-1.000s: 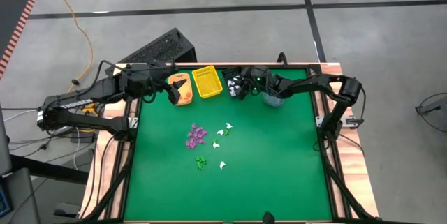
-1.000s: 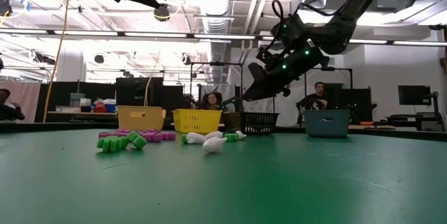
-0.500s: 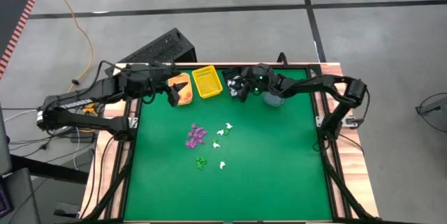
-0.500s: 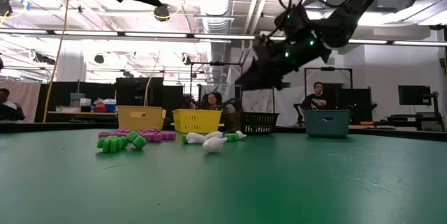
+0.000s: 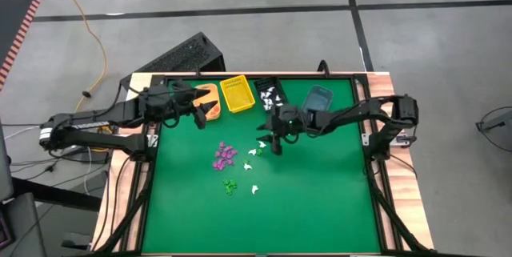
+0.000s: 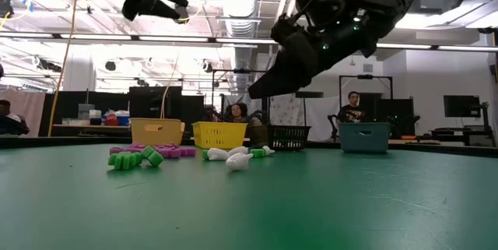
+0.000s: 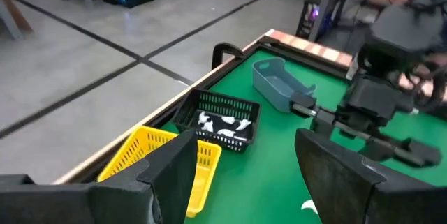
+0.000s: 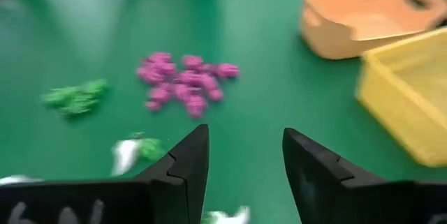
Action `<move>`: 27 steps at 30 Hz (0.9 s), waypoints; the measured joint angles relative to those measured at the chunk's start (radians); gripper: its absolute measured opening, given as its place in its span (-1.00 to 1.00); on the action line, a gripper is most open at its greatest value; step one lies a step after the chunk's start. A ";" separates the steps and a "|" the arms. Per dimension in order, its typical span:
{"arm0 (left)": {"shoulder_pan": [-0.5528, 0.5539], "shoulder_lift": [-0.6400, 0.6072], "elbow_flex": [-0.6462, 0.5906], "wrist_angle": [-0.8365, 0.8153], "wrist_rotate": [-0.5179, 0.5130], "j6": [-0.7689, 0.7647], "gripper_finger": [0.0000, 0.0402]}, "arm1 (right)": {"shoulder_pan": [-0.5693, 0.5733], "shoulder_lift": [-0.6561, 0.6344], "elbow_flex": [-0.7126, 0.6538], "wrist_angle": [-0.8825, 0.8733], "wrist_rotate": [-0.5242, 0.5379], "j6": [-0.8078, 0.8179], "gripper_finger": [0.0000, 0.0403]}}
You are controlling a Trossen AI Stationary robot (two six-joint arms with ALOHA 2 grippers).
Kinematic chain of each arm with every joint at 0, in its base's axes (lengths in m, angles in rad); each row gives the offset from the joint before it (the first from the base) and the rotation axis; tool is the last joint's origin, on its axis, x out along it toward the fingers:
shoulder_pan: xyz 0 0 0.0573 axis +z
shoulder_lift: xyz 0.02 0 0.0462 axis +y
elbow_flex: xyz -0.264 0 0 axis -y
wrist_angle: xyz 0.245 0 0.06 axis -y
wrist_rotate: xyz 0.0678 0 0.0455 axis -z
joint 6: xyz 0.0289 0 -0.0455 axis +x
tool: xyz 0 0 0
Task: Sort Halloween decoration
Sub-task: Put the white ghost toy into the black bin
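1. The Halloween trinkets lie loose near the middle of the green worktop (image 5: 320, 193). As landmark take the purple heap (image 5: 225, 155), the biggest pile.
2. The white pieces (image 5: 257, 150) lie just beside the purple heap, on the right arm's side of it. One more white piece (image 5: 255, 189) sits apart, toward the front edge of the worktop.
3. The green pieces (image 5: 230, 186) lie near the purple heap, also on its front-edge side. In the right wrist view the green cluster (image 8: 75, 96) and the purple one (image 8: 183, 81) show clearly apart.
4. The right gripper (image 5: 276, 141) hangs above the worktop just beside the white pieces, on the side away from the purple heap. Its jaws stand apart with nothing between them, as the right wrist view shows.
5. Behind the purple heap, along the far edge, four bins stand in a row. They are an orange bin (image 5: 210, 103), a yellow bin (image 5: 238, 94), a black mesh bin (image 5: 269, 93) and a grey-blue bin (image 5: 318, 98).
6. The black mesh bin already has white pieces in it, seen in the left wrist view (image 7: 222, 124).
7. The left gripper (image 5: 200, 105) hovers over the orange bin, well back from the purple heap. Its jaws are spread wide and empty.
8. In the low view, a person (image 6: 355, 103) shows in the room beyond the worktop.
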 joint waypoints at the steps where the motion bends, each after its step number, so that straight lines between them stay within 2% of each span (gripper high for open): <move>1: 0.000 -0.010 -0.021 0.020 -0.001 -0.013 0.15 | 0.008 0.000 0.000 -0.011 0.043 -0.002 -0.13; 4: 0.000 -0.037 -0.075 0.054 -0.002 -0.050 0.15 | 0.017 0.000 0.000 -0.035 0.117 0.010 -0.13; 9: 0.000 -0.068 -0.135 0.086 -0.004 -0.115 0.15 | 0.017 0.020 -0.026 -0.028 0.130 0.076 -0.14; 14: -0.013 -0.069 -0.140 0.088 -0.007 -0.127 0.15 | 0.043 0.069 -0.079 0.012 0.161 0.170 -0.14; 27: -0.026 -0.068 -0.140 0.076 -0.029 -0.128 0.15 | 0.096 0.227 -0.079 0.183 0.207 0.272 -0.14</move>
